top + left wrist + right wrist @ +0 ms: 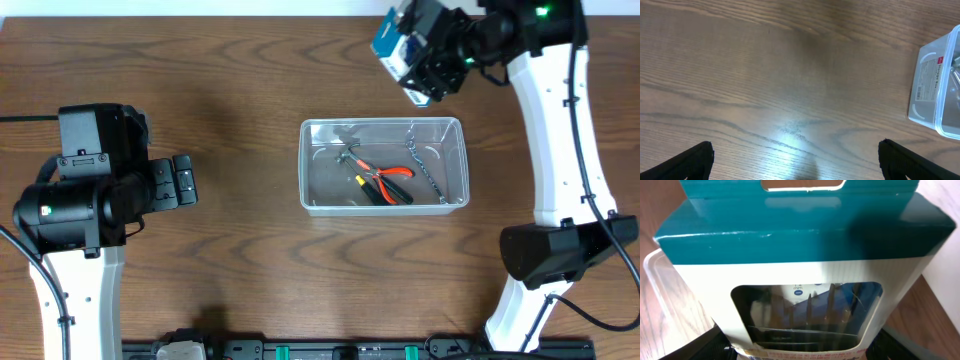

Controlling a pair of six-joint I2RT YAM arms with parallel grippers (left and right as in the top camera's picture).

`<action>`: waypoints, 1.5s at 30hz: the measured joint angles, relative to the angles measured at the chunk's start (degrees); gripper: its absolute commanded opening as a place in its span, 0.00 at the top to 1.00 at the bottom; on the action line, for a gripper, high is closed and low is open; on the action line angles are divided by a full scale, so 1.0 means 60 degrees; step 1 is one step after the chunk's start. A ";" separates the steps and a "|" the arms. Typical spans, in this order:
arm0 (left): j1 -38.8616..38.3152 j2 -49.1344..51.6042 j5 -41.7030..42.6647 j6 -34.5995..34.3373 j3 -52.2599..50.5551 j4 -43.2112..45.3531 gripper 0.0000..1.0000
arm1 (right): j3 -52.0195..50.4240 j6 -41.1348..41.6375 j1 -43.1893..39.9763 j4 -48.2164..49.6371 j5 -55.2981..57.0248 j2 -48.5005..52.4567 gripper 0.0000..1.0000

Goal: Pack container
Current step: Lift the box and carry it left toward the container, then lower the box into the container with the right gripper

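Okay, near side first: the left gripper (795, 156) hovers high over the wooden table (240, 90), jaws spread wide with nothing between them. Its wrist view gives only two black fingertips (696, 159) at the bottom corners, wood grain, and one labelled corner of the container (926, 107) at the right edge. Overhead adds what that view lacks: this gripper is well left of the container, apart from it, fingers aimed its way. The container sits mid-table, upright, open-topped, long side running left to right. Only overhead looks into it: red-handled pliers (392, 178), a metal chain (425, 165) along the right side, and a couple of smaller tools too small to name. Farther back, the right gripper (807, 349) is clamped across a blue-and-white box (800, 255), jaws wide around it and the box held up off the table near the container's far right corner. How high it is I cannot tell. Overhead shows the box only as a small blue-and-white shape at the gripper tip. The right wrist view fills with it: teal top with a hang slot, white front, and a window with slim tools inside. Dark fingers poke out at both bottom corners, and a bit of clear container rim shows at the left edge below the box.
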 measured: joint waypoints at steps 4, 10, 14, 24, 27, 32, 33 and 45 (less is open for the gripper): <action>0.0000 0.0000 0.0000 0.0000 0.0000 0.0000 0.02 | -0.0244 -0.0321 0.0291 -0.0022 0.0051 0.0000 0.23; 0.0000 0.0000 0.0000 -0.0004 0.0000 0.0004 0.02 | -0.1005 -0.0663 0.0455 0.0004 0.0066 0.0000 0.23; 0.0000 0.0000 0.0000 -0.0004 0.0000 0.0000 0.02 | -0.1971 -0.0863 0.0481 0.0026 0.0084 0.0000 0.24; 0.0000 0.0000 0.0000 0.0000 0.0000 0.0000 0.02 | -0.3599 -0.1042 0.0572 0.0368 0.0106 0.0000 0.21; 0.0000 0.0000 0.0000 -0.0004 0.0000 0.0004 0.02 | -0.4178 -0.1242 0.0612 0.0550 0.0106 0.0000 0.20; 0.0000 0.0000 0.0000 0.0000 0.0000 0.0004 0.02 | -0.4991 -0.1384 0.0612 0.0816 0.0233 0.0000 0.20; 0.0000 0.0000 -0.0004 0.0000 0.0000 0.0004 0.02 | -0.5136 -0.1413 0.0612 0.0889 0.0280 0.0000 0.20; 0.0000 0.0000 0.0000 0.0000 0.0000 0.0000 0.02 | -0.6284 -0.1512 0.0612 0.1588 0.0594 0.0000 0.19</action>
